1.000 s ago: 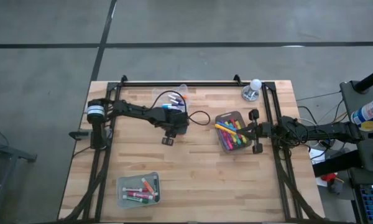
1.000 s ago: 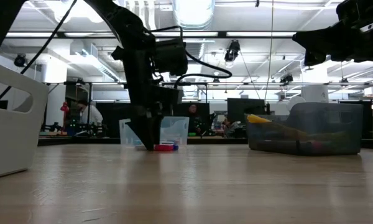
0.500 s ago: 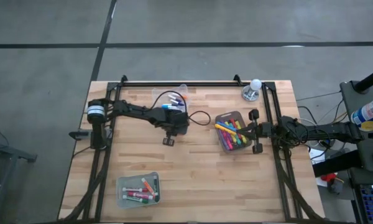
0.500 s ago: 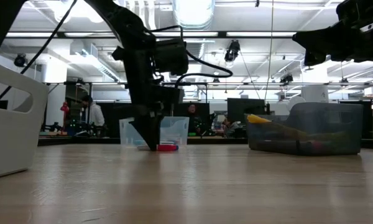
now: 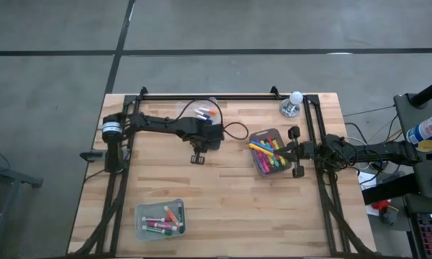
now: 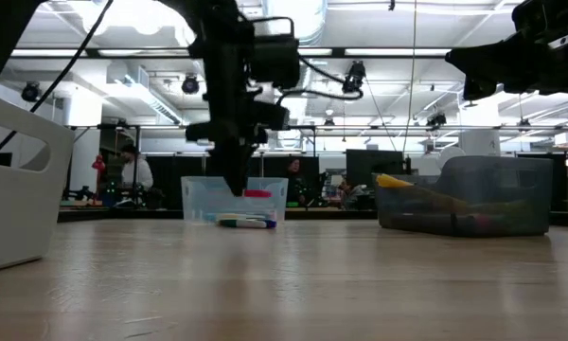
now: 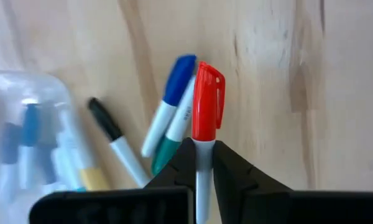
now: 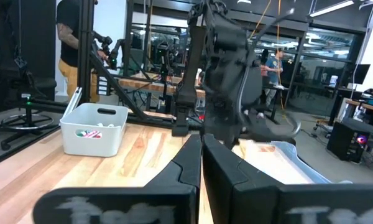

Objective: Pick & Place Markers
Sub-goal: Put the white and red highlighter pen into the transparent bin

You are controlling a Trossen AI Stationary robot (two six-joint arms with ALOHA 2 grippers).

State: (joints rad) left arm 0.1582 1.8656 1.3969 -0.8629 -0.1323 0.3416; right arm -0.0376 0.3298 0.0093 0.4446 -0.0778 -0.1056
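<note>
A red marker (image 7: pixel 206 118) sits clamped between my left fingers (image 7: pixel 199 163), lifted above loose markers (image 7: pixel 168 118) near the worktop's far edge, so carrying comes next, while my right fingers (image 8: pixel 201 163) wait together at the right edge.

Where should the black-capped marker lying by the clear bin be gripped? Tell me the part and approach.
Take the black-capped marker at mid-barrel, from straight above, jaws across its width. It lies flat on the table with bare wood either side. The left gripper is shut on the red marker.
</note>
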